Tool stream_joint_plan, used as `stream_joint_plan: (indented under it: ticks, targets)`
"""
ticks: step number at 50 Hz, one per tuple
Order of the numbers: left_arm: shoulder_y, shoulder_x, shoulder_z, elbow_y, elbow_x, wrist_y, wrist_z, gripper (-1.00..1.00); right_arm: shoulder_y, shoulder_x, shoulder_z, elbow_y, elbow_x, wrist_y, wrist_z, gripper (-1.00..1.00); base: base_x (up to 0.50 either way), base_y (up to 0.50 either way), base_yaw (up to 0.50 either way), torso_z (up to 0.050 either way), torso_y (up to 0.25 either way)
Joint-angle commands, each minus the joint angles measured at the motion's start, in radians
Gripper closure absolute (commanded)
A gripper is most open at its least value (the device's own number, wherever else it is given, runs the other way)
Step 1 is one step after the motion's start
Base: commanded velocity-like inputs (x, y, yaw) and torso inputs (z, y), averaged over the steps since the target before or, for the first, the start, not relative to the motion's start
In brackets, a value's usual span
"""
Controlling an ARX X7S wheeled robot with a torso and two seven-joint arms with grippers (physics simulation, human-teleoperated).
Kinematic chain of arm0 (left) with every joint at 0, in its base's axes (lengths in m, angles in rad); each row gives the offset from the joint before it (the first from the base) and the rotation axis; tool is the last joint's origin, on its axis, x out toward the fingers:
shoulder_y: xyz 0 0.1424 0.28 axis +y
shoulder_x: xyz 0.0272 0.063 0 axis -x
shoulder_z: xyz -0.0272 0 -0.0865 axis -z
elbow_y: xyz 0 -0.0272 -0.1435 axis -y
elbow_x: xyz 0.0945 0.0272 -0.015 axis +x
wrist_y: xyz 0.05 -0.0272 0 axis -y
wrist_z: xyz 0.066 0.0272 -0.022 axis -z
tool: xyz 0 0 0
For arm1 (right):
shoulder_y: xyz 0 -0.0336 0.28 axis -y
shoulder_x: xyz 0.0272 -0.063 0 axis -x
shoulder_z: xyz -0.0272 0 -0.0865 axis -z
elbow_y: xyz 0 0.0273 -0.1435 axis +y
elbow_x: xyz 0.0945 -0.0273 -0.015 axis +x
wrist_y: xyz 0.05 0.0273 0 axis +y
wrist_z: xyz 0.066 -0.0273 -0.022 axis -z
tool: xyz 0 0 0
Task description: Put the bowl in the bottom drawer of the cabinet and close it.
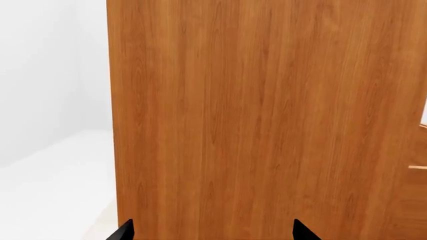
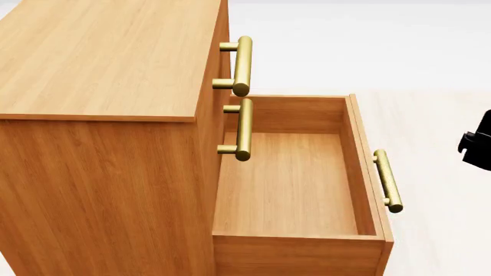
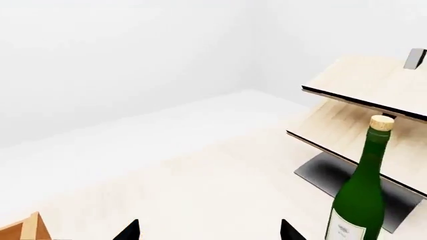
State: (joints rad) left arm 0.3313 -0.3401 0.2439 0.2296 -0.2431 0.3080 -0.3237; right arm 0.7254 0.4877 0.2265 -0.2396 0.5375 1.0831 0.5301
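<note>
The orange-brown cabinet fills the left of the head view, with the brass handles of its two upper drawers shut against the front. Its bottom drawer is pulled far out, with nothing on its wooden floor, and its brass bar handle is on the front. No bowl is in view. My left gripper is open, its black fingertips wide apart, facing a plain side of the cabinet. My right gripper is open over the pale floor, holding nothing.
A pale slanted wooden rack on a dark base stands ahead of the right gripper, with a green wine bottle in front of it. A black part of my right arm shows beside the drawer. An orange wood corner shows nearby.
</note>
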Motion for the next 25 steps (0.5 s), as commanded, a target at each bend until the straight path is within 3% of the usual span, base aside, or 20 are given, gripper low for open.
stream_joint_plan:
  ticks: [1, 25]
  targets:
    - [-0.007, 0.001, 0.004, -0.015, -0.002, 0.008, 0.001, -1.0, -0.024, 0.006, 0.052, -0.012, -0.016, -0.013, 0.041, -1.0, 0.0, 0.0, 0.0, 0.0, 0.0]
    - [0.0, -0.006, 0.008, -0.004, -0.001, 0.009, -0.01, -1.0, -0.093, 0.007, 0.169, -0.021, -0.039, -0.049, 0.098, -1.0, 0.0, 0.0, 0.0, 0.0, 0.0]
